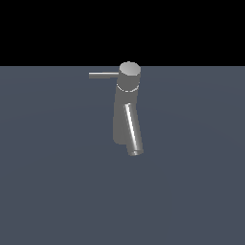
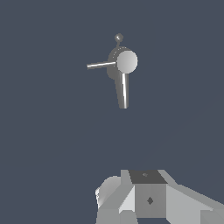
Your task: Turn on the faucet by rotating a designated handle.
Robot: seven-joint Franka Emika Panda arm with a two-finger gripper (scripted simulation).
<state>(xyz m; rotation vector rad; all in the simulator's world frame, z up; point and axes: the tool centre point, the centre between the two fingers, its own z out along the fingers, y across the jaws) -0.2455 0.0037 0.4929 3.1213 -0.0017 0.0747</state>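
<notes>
The faucet [image 1: 125, 112] stands upright on the flat dark worktop [image 1: 48, 191], near the centre of the exterior view. It is a grey metallic cylinder with a round cap [image 1: 129, 72] on top. A thicker tube spout [image 1: 133, 131] slants downward from the body toward the camera. The handle [image 1: 103, 75], a thin straight rod, projects sideways from the cap toward the exterior view's left.

In the wrist view the faucet is seen from above: the cap [image 2: 127, 61], the handle [image 2: 101, 65] and the spout [image 2: 124, 89] radiate from one hub. A small knob on a short stem [image 2: 118, 38] shows beyond the cap; its function cannot be determined.

Only part of the white robot hardware is visible at the edge of the wrist view, well apart from the faucet. The claw [image 2: 146, 199] shows no fingertips in either picture, so its opening cannot be told. Nothing appears to be held.

Handling assessment:
- The handle appears rigid metal and will not flex under contact.
- Its smooth, narrow surface is likely slippery; a pinch grip may slide along the rod.
- Contact near the free end of the rod gives the greatest leverage about the cap axis.
- A sideways push may serve as well as a grasp.
- Avoid the spout, which is fixed and thicker.

The approach has not yet begun.
</notes>
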